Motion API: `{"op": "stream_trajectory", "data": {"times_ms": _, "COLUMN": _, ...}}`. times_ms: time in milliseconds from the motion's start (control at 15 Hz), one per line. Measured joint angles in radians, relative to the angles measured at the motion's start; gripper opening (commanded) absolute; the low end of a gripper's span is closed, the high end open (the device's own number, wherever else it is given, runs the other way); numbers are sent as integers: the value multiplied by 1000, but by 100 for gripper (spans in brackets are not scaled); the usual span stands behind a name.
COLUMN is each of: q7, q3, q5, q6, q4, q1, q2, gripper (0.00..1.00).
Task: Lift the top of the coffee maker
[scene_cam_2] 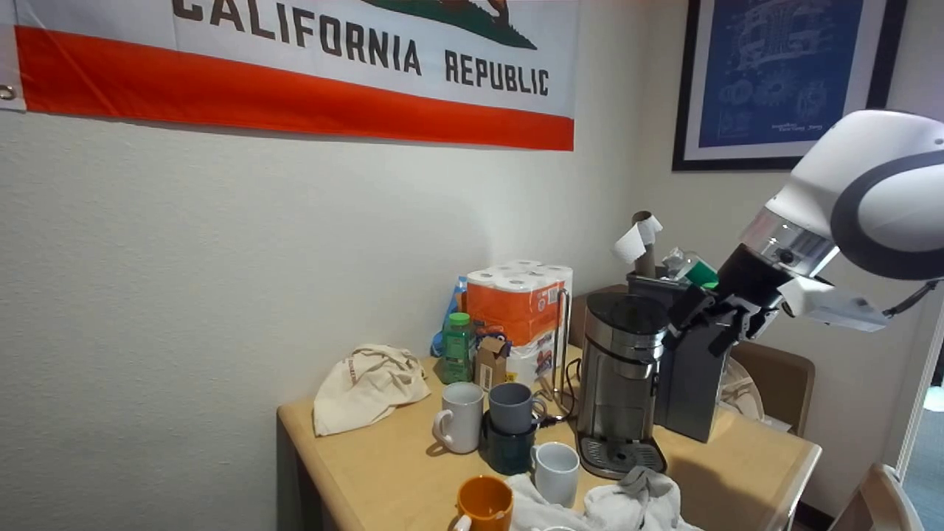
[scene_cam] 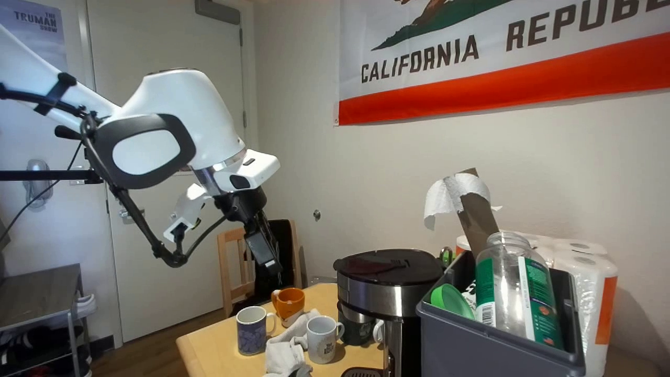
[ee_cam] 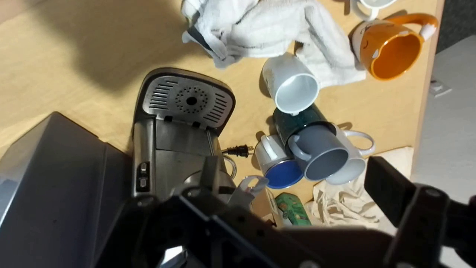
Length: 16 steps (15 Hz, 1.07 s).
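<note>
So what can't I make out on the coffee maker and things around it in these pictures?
Wrist view: the top of the coffee maker, hidden behind the gripper.
In an exterior view: most of the drip tray, below the bottom edge.
In an exterior view: the base of the orange mug, below the bottom edge.
In both exterior views: the floor of the grey bin, behind its walls.

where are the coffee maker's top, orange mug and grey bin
Top (scene_cam: 390,266), in an exterior view: upper surface
Orange mug (ee_cam: 396,56), wrist view: its inside
Grey bin (scene_cam: 489,346), in an exterior view: side wall
</note>
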Motion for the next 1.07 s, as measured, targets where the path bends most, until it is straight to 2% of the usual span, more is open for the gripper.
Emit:
{"op": "stream_trajectory", "data": {"times_ms": 267, "q7": 60, "q3": -4, "q5": 44, "q6": 122, "q4": -3, "q1": -10, "q2": 45, "gripper": 100}}
{"op": "stream_trajectory", "data": {"times_ms": 600, "q7": 185, "q3": -2, "q5": 76, "q6": 240, "q4": -34, "q1": -55, "q2": 73, "gripper": 100}}
{"op": "stream_trajectory", "data": {"times_ms": 1067, "q7": 310, "q3": 1, "q5": 247, "q6": 413, "q4": -53, "q1": -40, "q2": 154, "gripper": 100}}
